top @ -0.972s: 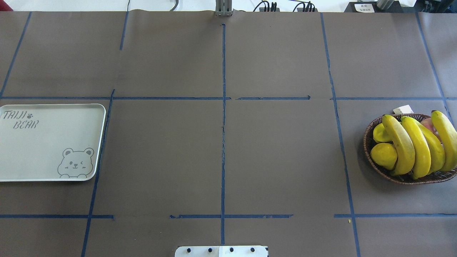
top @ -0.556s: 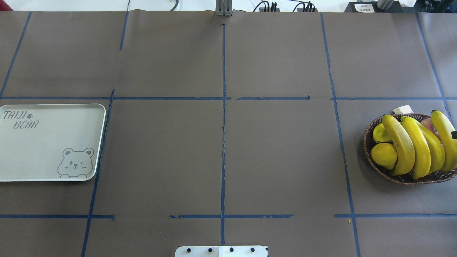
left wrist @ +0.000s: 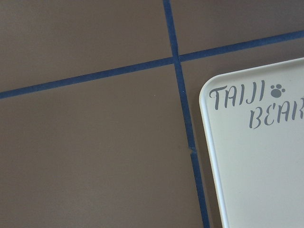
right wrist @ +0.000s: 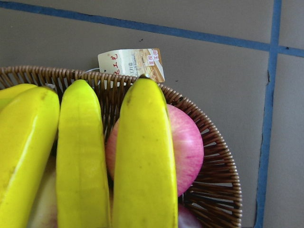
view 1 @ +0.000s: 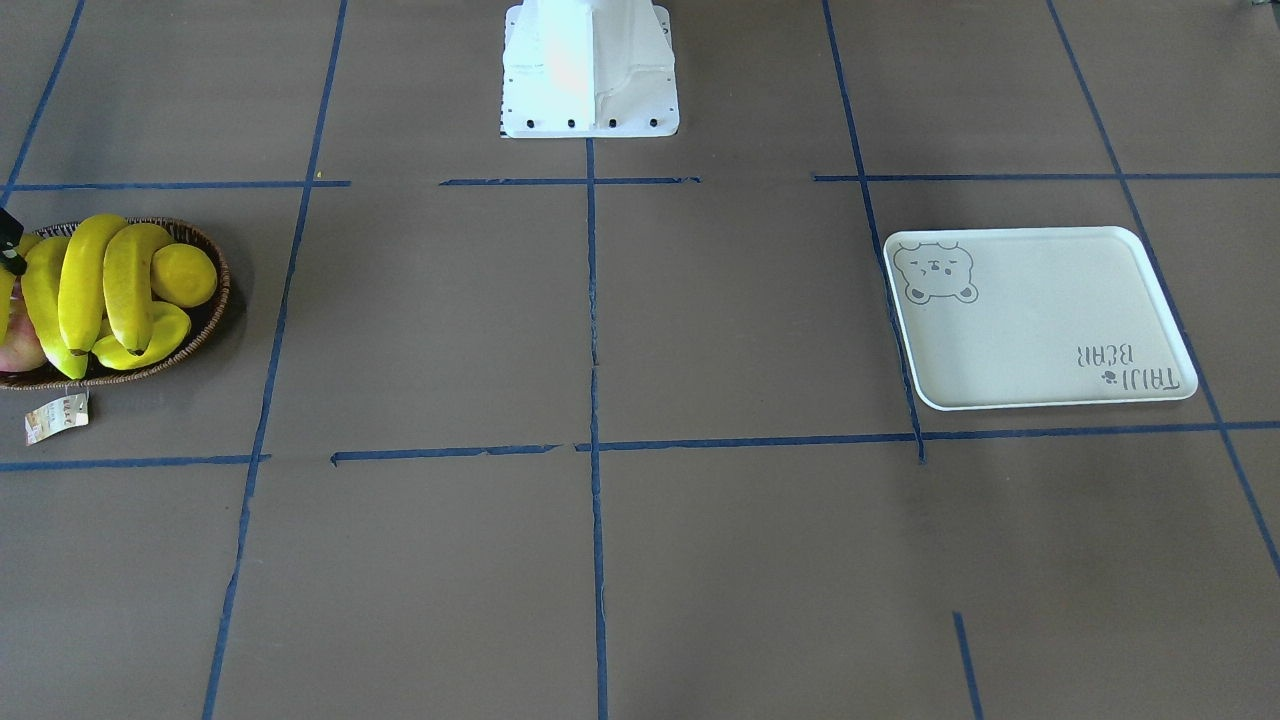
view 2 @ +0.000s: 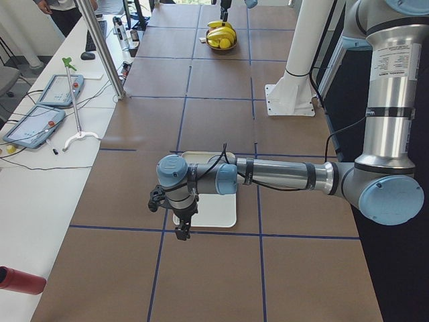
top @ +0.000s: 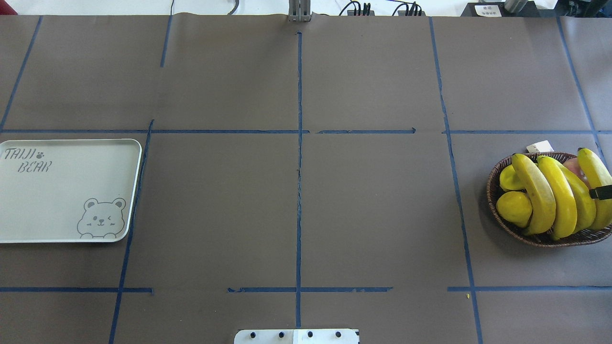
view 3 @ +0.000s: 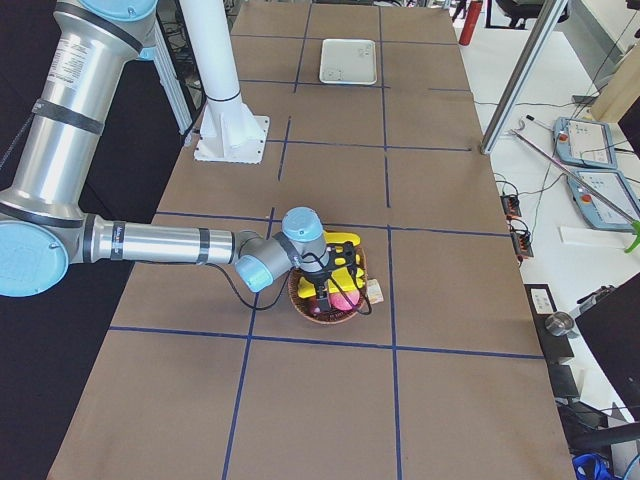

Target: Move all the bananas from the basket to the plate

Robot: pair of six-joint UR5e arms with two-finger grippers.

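Four yellow bananas [top: 559,196] lie side by side in a dark wicker basket [top: 492,191] at the right edge; they also show in the front view [view 1: 80,285] and the right wrist view [right wrist: 145,161]. The cream plate [top: 62,191] with a bear face lies bare at the left edge, and its lettered corner shows in the left wrist view [left wrist: 256,166]. Only a dark tip of my right gripper [top: 601,192] shows, over the rightmost banana; it is open. My left gripper [view 2: 181,229] hangs by the plate's outer edge; its state is unclear.
The basket also holds a yellow lemon [top: 514,208], a ridged yellow fruit [top: 509,179] and a pink apple [right wrist: 187,147]. A paper tag [top: 540,146] lies behind the basket. The robot's white base [view 1: 590,70] stands at the middle of one table edge. Blue tape lines cross the brown table.
The dark tip of my right gripper has come into the overhead view from the right edge, over the rightmost banana. The bananas and the plate have not moved.
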